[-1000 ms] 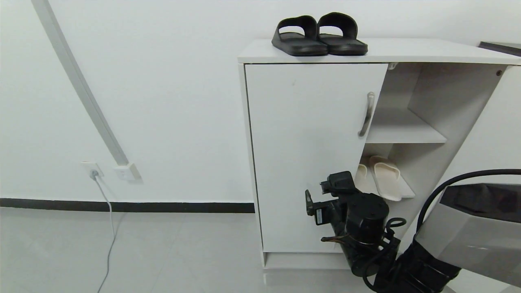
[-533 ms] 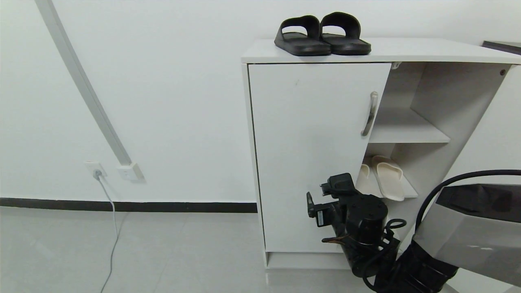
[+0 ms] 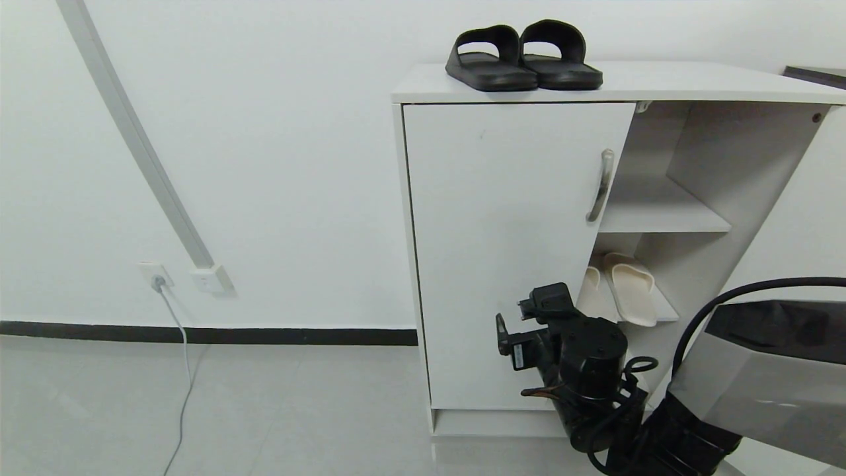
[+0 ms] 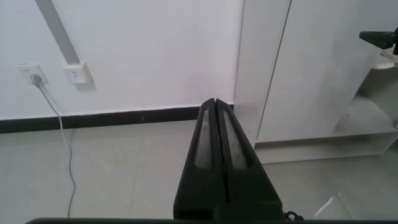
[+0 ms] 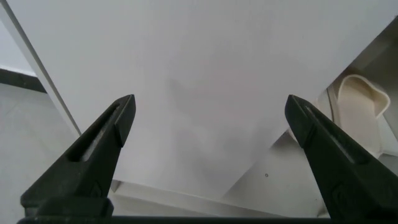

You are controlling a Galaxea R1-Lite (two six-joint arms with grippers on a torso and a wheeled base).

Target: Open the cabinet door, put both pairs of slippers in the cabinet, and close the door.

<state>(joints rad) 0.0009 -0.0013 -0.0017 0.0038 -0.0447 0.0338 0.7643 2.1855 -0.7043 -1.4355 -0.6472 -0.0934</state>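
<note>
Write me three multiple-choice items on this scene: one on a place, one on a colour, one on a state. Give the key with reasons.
1. Where are the black slippers?
A. On top of the cabinet
B. On the floor
C. Hung on the wall

2. What colour is the pair on the lower shelf?
A. Red
B. Cream
C. Blue

3. How is the left tool?
A. Open wide
B. Shut on a slipper
C. Shut, holding nothing

Key:
1 A: the head view shows the black slippers side by side on the cabinet top.
2 B: the cream slippers lie on that shelf in the open side.
3 C: in the left wrist view its two fingers press together with nothing between them.
</note>
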